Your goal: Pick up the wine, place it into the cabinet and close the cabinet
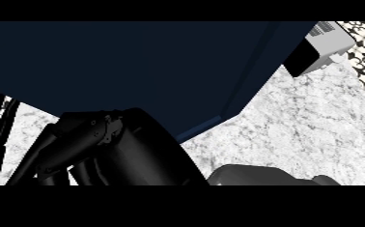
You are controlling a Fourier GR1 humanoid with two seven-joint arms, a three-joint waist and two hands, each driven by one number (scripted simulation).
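Observation:
The dark navy cabinet (143, 66) fills most of the head view, and its closed-looking face hides whatever is inside. I see no wine bottle anywhere. My right hand (107, 146) is large and black at the lower left, right in front of the cabinet's lower edge. Its fingers (43, 158) run fairly straight down to the left and hold nothing. Of my right arm a grey forearm (257, 175) also shows at the bottom edge.
A white and black appliance (321, 47) sits at the top right on the speckled white counter (299, 120). The counter shows to the right of the cabinet's corner and in a strip at the far left.

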